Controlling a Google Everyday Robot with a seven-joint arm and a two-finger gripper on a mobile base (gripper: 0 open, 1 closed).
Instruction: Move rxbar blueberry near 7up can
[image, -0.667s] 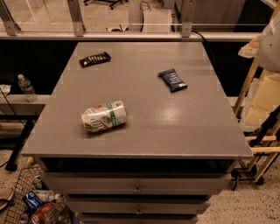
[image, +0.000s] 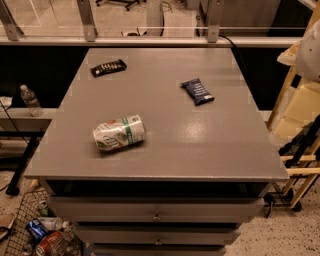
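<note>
Nothing's moved: the blue bar (image: 197, 91) sits near the desk's (image: 165, 65) right edge, well apart from the can (image: 119, 133) toward the front-left corner. Gripper (image: 309, 50) hangs past the right edge, can't tell if it's open or holding anything. Either way, the job's not started.

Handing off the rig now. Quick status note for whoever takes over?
The hand is in view at the right, not over the table.
The rxbar blueberry lies flat, right of centre toward the far side.
The 7up can lies on its side, front left, well apart from it.
A black bar wrapper sits far left.
Done: nothing.
Left: pick the bar, set it beside the can.
</note>
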